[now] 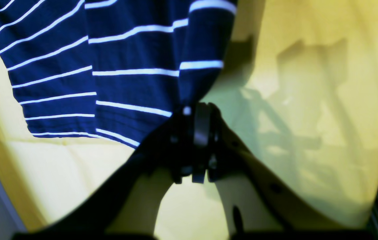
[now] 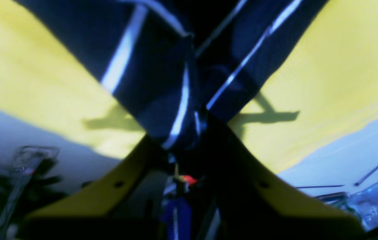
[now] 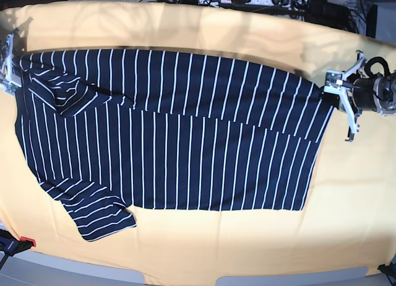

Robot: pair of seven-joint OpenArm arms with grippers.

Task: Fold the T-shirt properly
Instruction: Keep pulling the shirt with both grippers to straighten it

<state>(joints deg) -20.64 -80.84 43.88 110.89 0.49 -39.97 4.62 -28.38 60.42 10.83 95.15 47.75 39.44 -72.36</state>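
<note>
The T-shirt (image 3: 167,131) is lying with its long axis running nine to three across the worktop (image 3: 204,249); the left gripper (image 3: 336,88) and right gripper (image 3: 8,75) are pinching opposite ends, jaws closed on cloth.

In both wrist views the T-shirt (image 1: 132,66) runs off the top edge. The right end effector (image 2: 189,140) is blurred, its tips buried in cloth. The base view's left edge cuts that arm off.
</note>
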